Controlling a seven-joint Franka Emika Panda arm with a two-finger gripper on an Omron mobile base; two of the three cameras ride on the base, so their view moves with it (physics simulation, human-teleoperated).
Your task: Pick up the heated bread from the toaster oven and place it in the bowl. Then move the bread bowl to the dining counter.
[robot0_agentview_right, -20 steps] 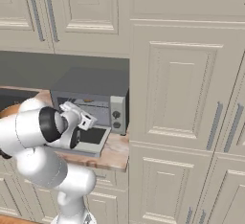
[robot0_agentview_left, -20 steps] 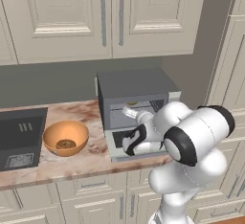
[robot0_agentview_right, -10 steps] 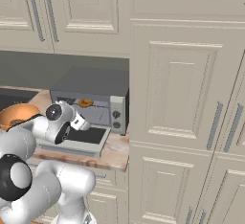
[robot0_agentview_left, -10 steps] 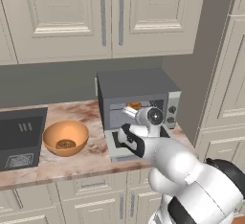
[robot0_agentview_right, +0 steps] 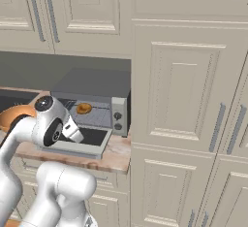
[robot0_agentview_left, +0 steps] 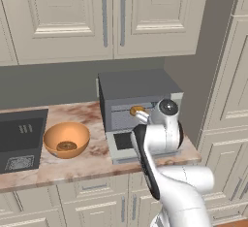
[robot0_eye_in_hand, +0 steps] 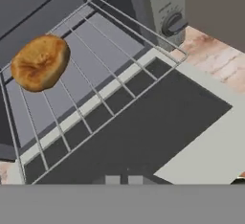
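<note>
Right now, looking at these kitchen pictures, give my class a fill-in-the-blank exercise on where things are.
1. The heated bread lies on the wire ____ of the toaster oven.
2. The oven's glass door is folded ____.
3. The bowl stands on the counter between the oven and the ____.
4. Inside the bowl lies a dark ____-shaped piece.

Missing words: rack; down; sink; ring

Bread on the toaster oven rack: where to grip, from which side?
Grip the heated bread across its rounded middle, coming in through the toaster oven front over the dropped door. It lies loose on the wire rack, and the oven roof blocks a top approach.
</note>
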